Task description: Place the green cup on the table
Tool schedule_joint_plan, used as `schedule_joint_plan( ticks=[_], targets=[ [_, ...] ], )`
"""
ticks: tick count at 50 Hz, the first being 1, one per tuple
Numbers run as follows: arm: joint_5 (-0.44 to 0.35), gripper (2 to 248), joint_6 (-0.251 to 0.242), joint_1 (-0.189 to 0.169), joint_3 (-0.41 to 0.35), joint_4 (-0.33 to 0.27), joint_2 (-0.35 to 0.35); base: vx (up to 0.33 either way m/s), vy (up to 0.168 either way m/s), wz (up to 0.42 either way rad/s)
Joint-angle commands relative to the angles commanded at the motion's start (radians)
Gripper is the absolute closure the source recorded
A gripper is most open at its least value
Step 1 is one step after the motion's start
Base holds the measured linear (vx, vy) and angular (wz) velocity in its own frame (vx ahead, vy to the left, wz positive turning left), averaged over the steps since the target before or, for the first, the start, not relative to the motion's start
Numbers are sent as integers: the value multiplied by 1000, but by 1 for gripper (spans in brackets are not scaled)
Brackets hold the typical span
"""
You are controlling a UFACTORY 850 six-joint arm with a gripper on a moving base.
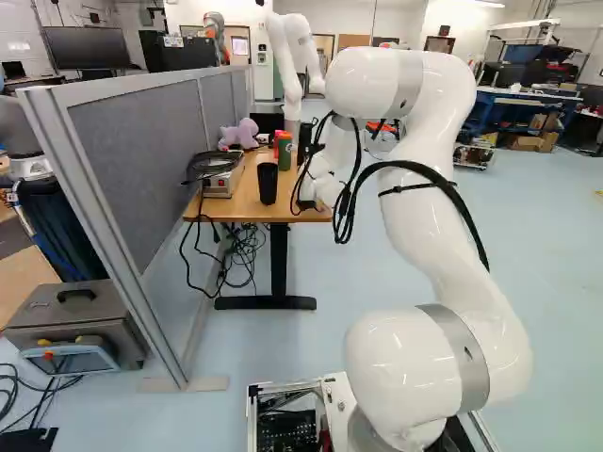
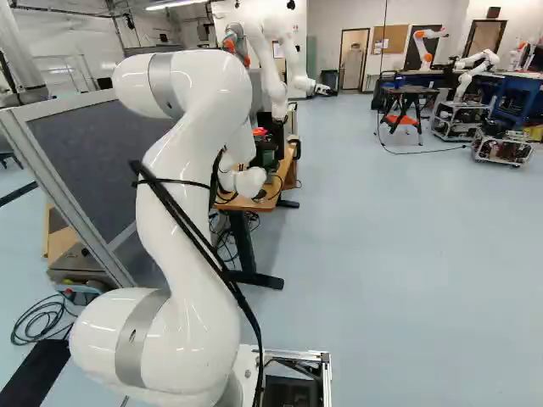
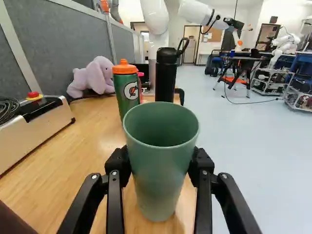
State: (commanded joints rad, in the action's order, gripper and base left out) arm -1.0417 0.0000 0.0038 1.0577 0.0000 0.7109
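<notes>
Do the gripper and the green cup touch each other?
Touching. The wrist view shows it: the gripper has one finger against each side of the green cup.

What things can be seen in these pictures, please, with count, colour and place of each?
tapered plastic-looking cup: one, green, between gripper fingers
orange-lidded bottle: one, green, on table
loop-lidded bottle: one, black, beside green bottle
partly hidden bottle: one, pink-red, behind green bottle
tall cup: one, black, table's near part
plush elephant: one, lilac, near partition
control box: one, pale with red button, on table
cables: several, black, on and below table
wood-topped table: one, brown, ahead
fabric partition: one, grey, alongside table
hard case: one, grey, left base view's left
other robots: several, white, beyond
arm: one, white
gripper: one, black, gripping green cup
</notes>
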Motion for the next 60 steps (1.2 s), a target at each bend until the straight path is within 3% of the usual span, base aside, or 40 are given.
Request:
schedule_joint_plan(
  ticks=[7, 8, 12, 13, 18, 19, 23, 24, 34, 60],
  targets=[
    [0, 121, 0, 0, 1, 0, 5, 0, 0, 0],
    [0, 94, 0, 0, 1, 0, 5, 0, 0, 0],
    [0, 94, 0, 0, 1, 0, 6, 0, 0, 0],
    [0, 61, 0, 0, 1, 0, 6, 0, 0, 0],
    [0, 61, 0, 0, 1, 0, 6, 0, 0, 0],
    [0, 27, 0, 0, 1, 0, 6, 0, 0, 0],
    [0, 27, 0, 0, 1, 0, 6, 0, 0, 0],
    [0, 3, 0, 0, 1, 0, 6, 0, 0, 0],
    [0, 3, 0, 2, -15, 0, -10, 0, 0, 0],
    [0, 3, 0, 18, -176, 0, -171, 0, 0, 0]
  ],
)
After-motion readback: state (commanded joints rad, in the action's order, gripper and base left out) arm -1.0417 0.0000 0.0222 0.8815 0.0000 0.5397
